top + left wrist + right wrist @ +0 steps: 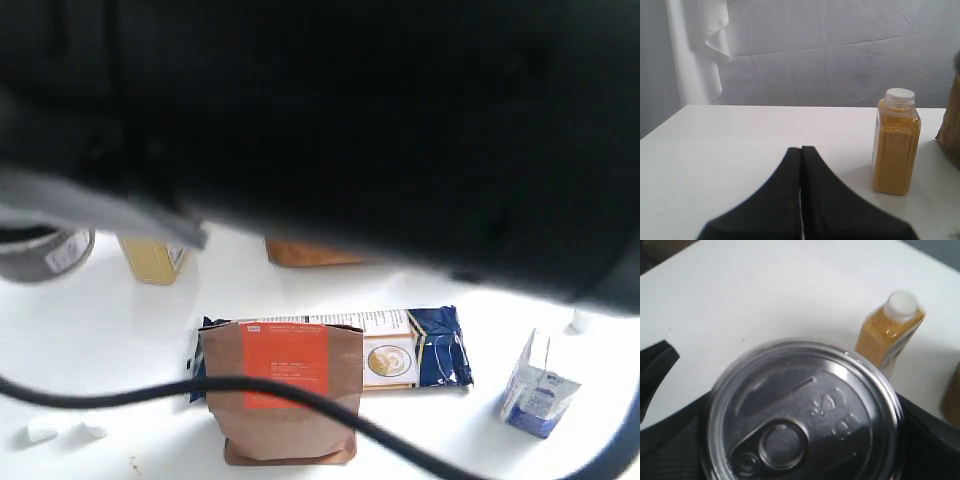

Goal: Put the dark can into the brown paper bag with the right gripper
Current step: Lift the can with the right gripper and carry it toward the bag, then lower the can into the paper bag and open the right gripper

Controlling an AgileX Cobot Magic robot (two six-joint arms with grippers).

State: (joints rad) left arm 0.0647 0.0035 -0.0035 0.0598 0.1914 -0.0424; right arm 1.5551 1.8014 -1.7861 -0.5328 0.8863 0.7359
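Observation:
The dark can (800, 415) fills the right wrist view, its shiny silver ring-pull lid facing the camera. My right gripper (790, 400) is shut on it, with black fingers (657, 365) showing on both sides of the can. In the exterior view the can's dark side (40, 258) shows at the far left under the blurred black arm. A brown strip of the paper bag (310, 252) shows below the arm, and its edge (952, 120) appears in the left wrist view. My left gripper (801, 149) is shut and holds nothing, low over the white table.
A yellow bottle with a white cap (150, 260) (896, 142) (890, 327) stands close to the can. A brown pouch with an orange label (285, 390), a blue packet (425, 350) and a small blue-white carton (540, 390) sit nearer the front. A black cable (300, 395) crosses the foreground.

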